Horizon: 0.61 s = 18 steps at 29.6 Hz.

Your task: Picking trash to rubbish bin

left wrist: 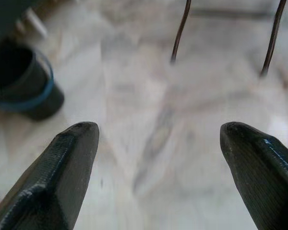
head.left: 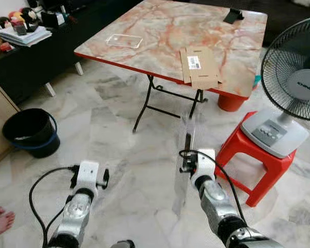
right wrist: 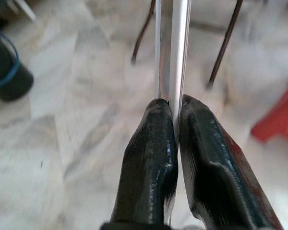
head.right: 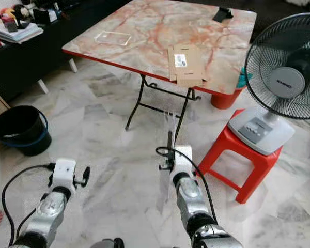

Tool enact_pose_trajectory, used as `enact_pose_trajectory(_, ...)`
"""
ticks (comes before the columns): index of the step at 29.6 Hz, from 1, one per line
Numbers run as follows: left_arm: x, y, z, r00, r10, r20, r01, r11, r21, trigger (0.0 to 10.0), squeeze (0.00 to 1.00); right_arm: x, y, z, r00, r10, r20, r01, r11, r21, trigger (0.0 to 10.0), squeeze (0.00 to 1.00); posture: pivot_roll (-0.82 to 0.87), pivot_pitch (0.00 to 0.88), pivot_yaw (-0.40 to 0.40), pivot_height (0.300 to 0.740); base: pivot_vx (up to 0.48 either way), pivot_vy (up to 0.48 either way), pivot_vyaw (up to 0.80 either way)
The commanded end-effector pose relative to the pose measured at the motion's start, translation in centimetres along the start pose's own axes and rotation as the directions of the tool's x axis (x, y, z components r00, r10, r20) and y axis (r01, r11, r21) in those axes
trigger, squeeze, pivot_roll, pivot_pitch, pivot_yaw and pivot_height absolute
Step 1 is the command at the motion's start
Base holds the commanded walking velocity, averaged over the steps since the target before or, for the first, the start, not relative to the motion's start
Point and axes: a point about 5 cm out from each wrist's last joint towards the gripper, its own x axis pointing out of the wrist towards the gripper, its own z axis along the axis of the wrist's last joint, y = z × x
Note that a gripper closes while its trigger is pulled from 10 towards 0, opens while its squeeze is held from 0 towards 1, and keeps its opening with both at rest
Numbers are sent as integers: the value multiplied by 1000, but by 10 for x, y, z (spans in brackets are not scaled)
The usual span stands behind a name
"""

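My right gripper is shut on the edge of a clear plastic sheet, which it holds upright over the marble floor in front of the table. In the right wrist view the clear plastic sheet runs up from between the fingertips. The left gripper is open, with nothing between its fingers, and hangs low over the floor. A black rubbish bin with a blue band stands on the floor to the far left, also in the left wrist view.
A folding marble-top table stands ahead with a clear plastic lid, a flattened cardboard box and a black object. On the right a fan sits on a red stool. A person's foot is at lower left.
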Motion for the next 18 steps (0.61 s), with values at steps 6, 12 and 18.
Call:
enact_pose_trajectory(6,-23,8,-51,971,12,-237,-13,1000,-3,10000,0,-19,-14,-51,972,-51,-228,58,998,23,10000,0,105,103,-3,740,0,0,0)
enact_pose_trajectory(12,-38,11,-73,944,33,-328,-37,999,-4,10000,0,-33,-25,-76,943,-92,-319,103,994,18,10000,0,105,95,-5,740,0,0,0)
enact_pose_trajectory(18,-53,15,-93,907,63,-417,-82,996,-29,10000,0,-55,-37,-106,892,-137,-430,155,988,9,10000,0,106,98,-8,740,0,0,0)
